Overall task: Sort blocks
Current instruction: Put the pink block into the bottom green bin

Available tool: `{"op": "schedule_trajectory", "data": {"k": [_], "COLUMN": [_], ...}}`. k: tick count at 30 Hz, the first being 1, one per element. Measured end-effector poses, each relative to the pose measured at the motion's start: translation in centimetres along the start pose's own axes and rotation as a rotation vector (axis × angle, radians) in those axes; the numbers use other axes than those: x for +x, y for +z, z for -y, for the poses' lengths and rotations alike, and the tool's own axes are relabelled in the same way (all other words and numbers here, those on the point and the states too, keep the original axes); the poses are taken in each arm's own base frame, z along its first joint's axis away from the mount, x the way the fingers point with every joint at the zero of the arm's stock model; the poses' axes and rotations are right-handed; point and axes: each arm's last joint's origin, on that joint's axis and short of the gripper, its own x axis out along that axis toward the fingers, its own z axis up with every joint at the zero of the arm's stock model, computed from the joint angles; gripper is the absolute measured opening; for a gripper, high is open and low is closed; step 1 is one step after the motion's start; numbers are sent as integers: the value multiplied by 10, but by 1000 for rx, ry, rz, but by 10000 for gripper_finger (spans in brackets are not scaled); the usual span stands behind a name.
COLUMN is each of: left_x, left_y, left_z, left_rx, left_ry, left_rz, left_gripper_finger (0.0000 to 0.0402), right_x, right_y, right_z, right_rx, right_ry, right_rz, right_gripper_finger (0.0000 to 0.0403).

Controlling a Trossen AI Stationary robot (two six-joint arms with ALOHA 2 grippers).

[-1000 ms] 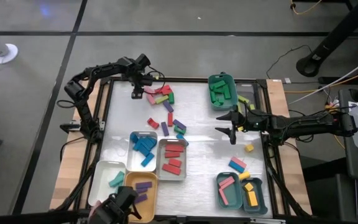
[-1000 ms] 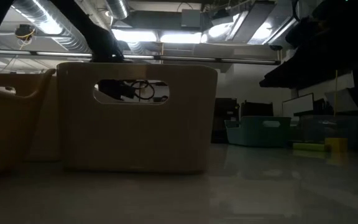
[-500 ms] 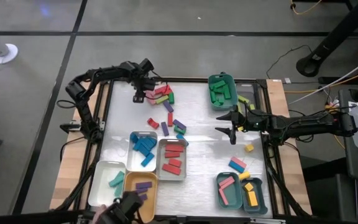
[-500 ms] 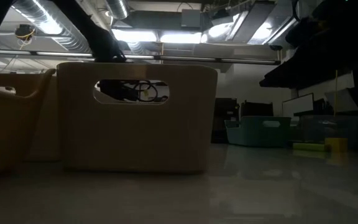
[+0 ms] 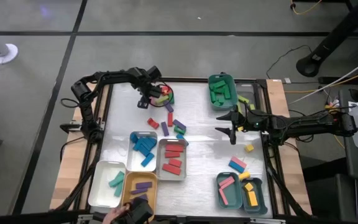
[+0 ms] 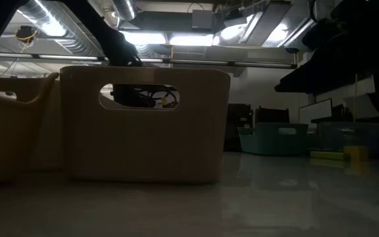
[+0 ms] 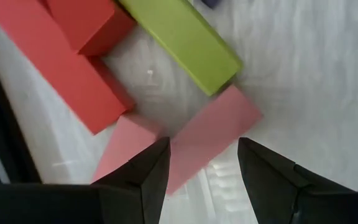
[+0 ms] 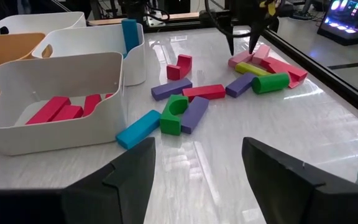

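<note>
left gripper (image 7: 197, 165): fingers spread, nothing pinched, poised over the far-left pile with a pink block (image 7: 207, 134) lying between the tips.
pink block: flat on the table (image 5: 204, 134), long axis diagonal across the wrist view, running through the finger gap rather than across it; likely needs a wrist turn before a clean pinch.
neighbours: second pink block (image 7: 126, 146) touching its end; lime block (image 7: 182, 37) and red blocks (image 7: 55, 68) just beside, crowding the approach.
right gripper (image 5: 230, 127): fingers spread, empty, held mid-table on the right, apparently waiting.
loose blocks (image 8: 185, 102): scattered mid-table, axes pointing every way.
trays: red (image 5: 174, 157), blue (image 5: 143, 144), green (image 5: 221, 91) already grouped by colour; sorting judged partly done.
</note>
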Motion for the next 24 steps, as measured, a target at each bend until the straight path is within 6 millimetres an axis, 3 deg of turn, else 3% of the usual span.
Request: {"op": "schedule_trajectory", "data": {"k": [7, 17, 20, 24], "left_x": [14, 14, 14, 14], "left_y": [8, 17, 18, 18], "left_z": [6, 14, 15, 15], "left_rx": [19, -30, -6, -3], "left_ry": [-33, 3, 3, 5], "left_rz": [-35, -78, -81, -81], "left_gripper_finger": [178, 177, 158, 105], "right_x": [0, 0, 0, 0], "right_y": [0, 0, 0, 0], "right_z": [0, 0, 0, 0], "right_rx": [2, 3, 3, 4], "right_ry": [0, 0, 0, 0], "right_rz": [0, 0, 0, 0], "right_gripper_finger": [238, 238, 238, 238]}}
